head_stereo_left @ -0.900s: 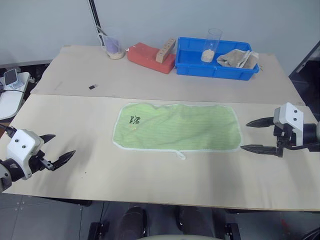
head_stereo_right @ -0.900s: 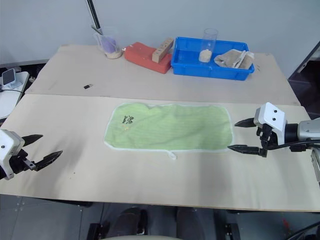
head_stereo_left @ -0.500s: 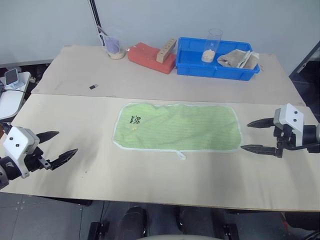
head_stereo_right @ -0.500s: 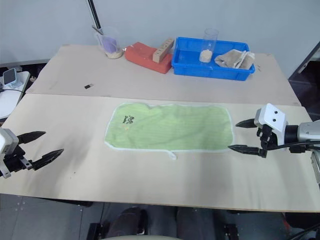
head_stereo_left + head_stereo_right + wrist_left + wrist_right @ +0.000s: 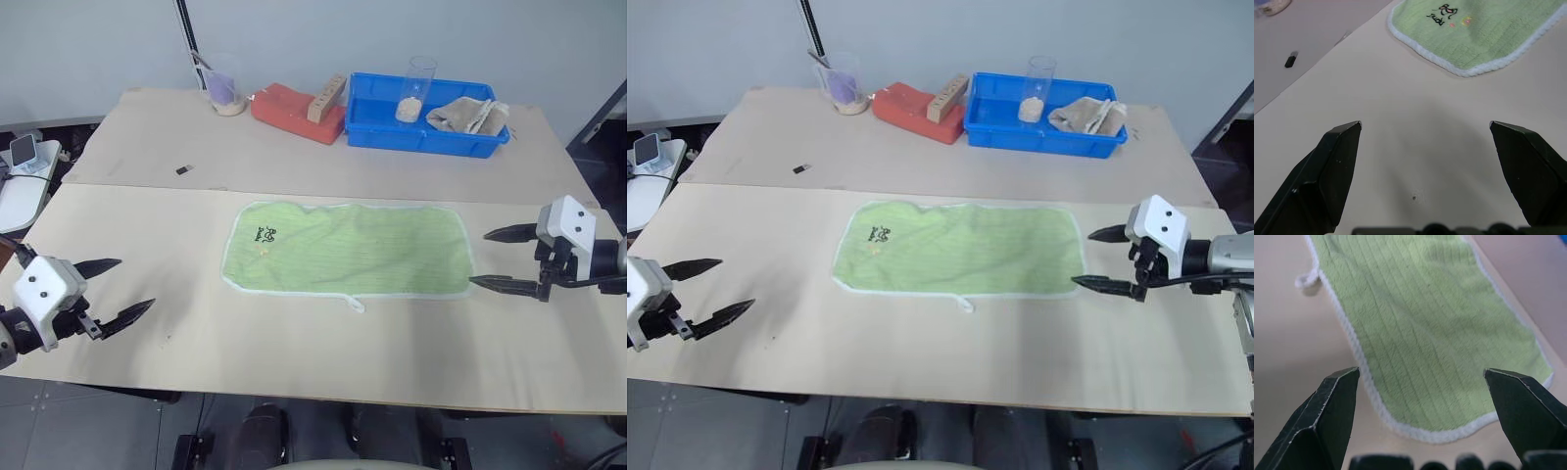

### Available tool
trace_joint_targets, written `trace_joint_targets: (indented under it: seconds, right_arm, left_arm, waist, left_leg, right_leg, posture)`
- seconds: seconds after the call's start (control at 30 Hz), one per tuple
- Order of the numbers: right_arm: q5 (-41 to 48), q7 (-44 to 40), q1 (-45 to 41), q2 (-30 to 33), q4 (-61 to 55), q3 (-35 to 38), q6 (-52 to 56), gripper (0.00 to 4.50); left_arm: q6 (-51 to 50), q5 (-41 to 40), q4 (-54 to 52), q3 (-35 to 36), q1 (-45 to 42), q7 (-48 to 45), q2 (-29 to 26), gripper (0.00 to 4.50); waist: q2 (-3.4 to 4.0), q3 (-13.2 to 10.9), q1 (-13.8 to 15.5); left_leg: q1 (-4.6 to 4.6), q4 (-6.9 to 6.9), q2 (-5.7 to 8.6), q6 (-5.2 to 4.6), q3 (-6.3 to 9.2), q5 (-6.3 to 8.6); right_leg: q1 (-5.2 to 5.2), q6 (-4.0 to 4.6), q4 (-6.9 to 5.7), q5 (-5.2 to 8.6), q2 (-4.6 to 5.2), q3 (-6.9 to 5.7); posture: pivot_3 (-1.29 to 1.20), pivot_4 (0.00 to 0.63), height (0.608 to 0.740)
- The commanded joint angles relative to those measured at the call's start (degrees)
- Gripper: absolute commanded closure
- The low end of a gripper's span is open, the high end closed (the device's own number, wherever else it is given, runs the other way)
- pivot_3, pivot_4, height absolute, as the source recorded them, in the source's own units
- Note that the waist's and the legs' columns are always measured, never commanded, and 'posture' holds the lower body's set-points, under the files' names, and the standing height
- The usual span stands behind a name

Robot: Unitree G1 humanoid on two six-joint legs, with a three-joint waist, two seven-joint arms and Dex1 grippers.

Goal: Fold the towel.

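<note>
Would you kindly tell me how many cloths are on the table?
2: the green towel lies flat mid-table between the grippers; a beige rag sits in the blue bin at the back.

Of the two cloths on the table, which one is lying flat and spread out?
The light green towel in the middle of the table lies flat and spread out. The beige rag is crumpled inside the blue bin at the back.

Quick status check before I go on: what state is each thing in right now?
towel: spread flat, unfolded, not held
left gripper: open, over bare table, well away from the towel
right gripper: open, at the towel's right edge, not gripping it
beige rag: crumpled in the blue bin
clear cup: upright in the bin, pale material at its bottom
</note>
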State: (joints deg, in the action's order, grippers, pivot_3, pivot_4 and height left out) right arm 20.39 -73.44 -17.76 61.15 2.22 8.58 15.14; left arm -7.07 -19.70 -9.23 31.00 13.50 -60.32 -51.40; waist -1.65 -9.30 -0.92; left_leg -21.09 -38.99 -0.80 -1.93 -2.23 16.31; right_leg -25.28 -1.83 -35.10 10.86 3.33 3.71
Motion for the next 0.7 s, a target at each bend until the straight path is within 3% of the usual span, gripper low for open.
trace_joint_targets:
  seconds: [0.03, 0.23, 0.43, 0.7]
  right_arm:
    - [4.89, -1.74, -1.9, 0.88, -7.51, 0.38, 5.32, 0.02]
    - [12.9, -1.78, -3.7, 0.49, -20.11, -0.98, 15.19, 0.02]
    - [18.48, 0.34, -4.53, 0.01, -27.67, -1.42, 21.28, 0.02]
    - [20.85, 2.26, -3.38, 0.31, -31.04, -0.38, 23.6, 0.02]
  left_arm:
    - [2.99, 2.25, 0.09, -4.6, -2.74, 0.31, -0.05, 0.0]
    - [8.22, 8.18, 6.23, -16.18, -11.99, 1.22, 1.38, 0.0]
    - [21.41, 18.34, 20.39, -27.71, -24.12, 3.65, 4.96, 0.0]
    - [32.94, 24.58, 33.46, -34.23, -34.84, 7.38, 7.91, 0.0]
  waist:
    - [0.0, 0.0, 0.03]
    - [0.01, 0.01, 0.17]
    - [-0.03, 0.03, 0.27]
    - [-0.03, 0.03, 0.66]
  left_leg:
    - [0.0, 0.0, 0.0, 0.0, 0.0, 0.0]
    - [-0.01, -0.05, 0.0, 0.0, 0.07, 0.0]
    - [-0.1, -0.14, 0.03, 0.0, 0.12, 0.0]
    - [-0.14, -0.31, 0.07, 0.0, 0.13, 0.0]
  right_leg:
    - [0.0, 0.0, 0.0, 0.0, 0.0, 0.0]
    - [0.02, 0.01, -0.04, -0.02, -0.01, -0.03]
    - [0.03, -0.03, 0.0, -0.11, 0.02, -0.05]
    - [0.05, -0.1, -0.03, -0.24, 0.07, -0.06]
  posture:
    - [0.0, 0.15, 0.714]
    - [0.0, 0.15, 0.714]
    - [0.0, 0.15, 0.714]
    - [0.0, 0.15, 0.714]
